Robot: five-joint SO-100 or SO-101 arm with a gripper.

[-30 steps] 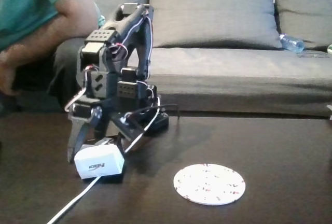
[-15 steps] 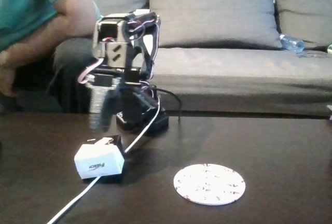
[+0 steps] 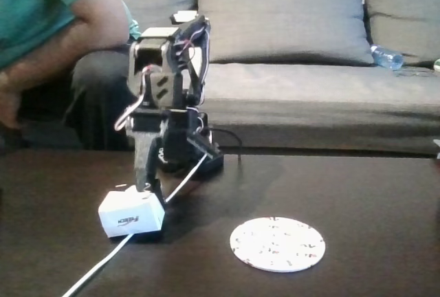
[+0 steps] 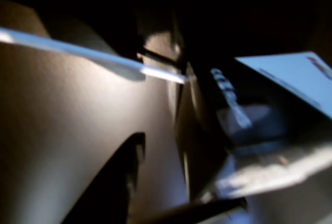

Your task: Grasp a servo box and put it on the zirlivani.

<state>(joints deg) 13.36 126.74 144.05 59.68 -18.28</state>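
The servo box [image 3: 130, 216], white with a black lower band, lies on the dark table at the left of the fixed view. My gripper [image 3: 148, 181] points down just behind the box's far top edge, and whether it touches the box I cannot tell. Its fingers are wide apart, but their tips are dark and partly hidden behind the box. The blurred wrist view shows a white face of the servo box [image 4: 295, 76] at the right. The zirlivani [image 3: 277, 243], a flat speckled white disc, lies right of the box with a gap between them.
A white cable [image 3: 103, 264] runs from under the box to the table's front edge, also seen in the wrist view as a white cable [image 4: 93, 53]. A person's arm [image 3: 62, 42] rests at the left. Behind the table stands a grey sofa [image 3: 295, 56] with a bottle [image 3: 386, 57].
The gripper stood open around the box, rose away without it, and has now come down again behind the box. The box and the disc have not moved.
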